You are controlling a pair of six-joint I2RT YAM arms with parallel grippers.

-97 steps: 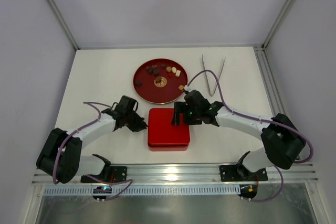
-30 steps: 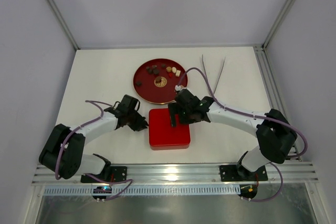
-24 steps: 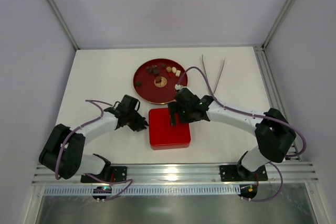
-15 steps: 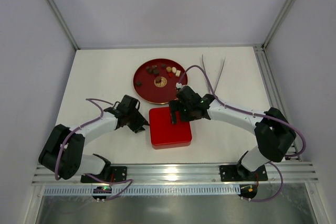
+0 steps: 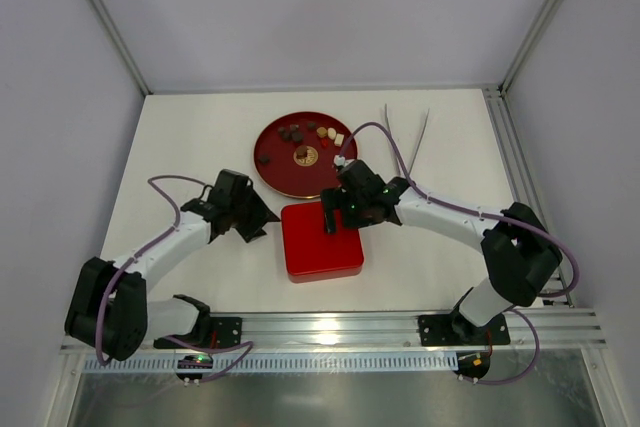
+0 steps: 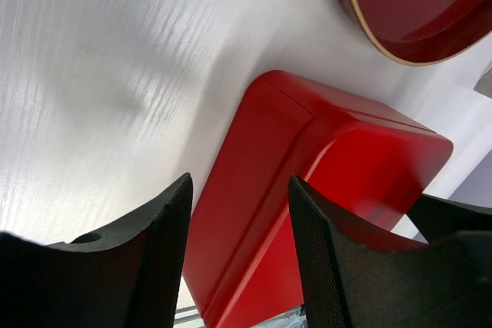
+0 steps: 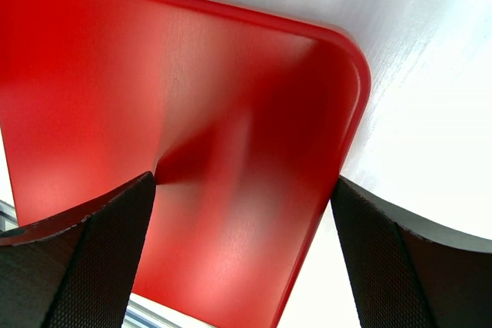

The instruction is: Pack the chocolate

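**Chocolate on the round plate, both jaws open by the closed red box**

The chocolate (image 5: 297,134), small dark brown, mid-brown and cream-white bite-size pieces, lies on the round dark red plate with a gold rim (image 5: 285,172) at the middle of the white surface (image 5: 200,137). Most pieces form a loose row across the far half of the plate. The row runs left to right, with the dark pieces at its left end and the mid-brown and cream ones at its right. One dark piece sits apart near the plate's left edge. The pieces are too small in the top view to tell which way any one of them points, and none shows a clear long axis.

Just in front of the plate sits the square glossy red box with rounded corners (image 5: 320,247), its lid on.

The left gripper (image 6: 241,190) is to the left of the box, apart from it. Its jaws are partly open and hold nothing; the wrist view shows a corner of the box beyond the gap.

The right gripper (image 7: 242,182) hangs over the far part of the lid. Its jaws are spread wide and hold nothing.

A pair of thin metal tongs (image 5: 405,142) lies to the right of the plate, with its open end pointing away from the arms.
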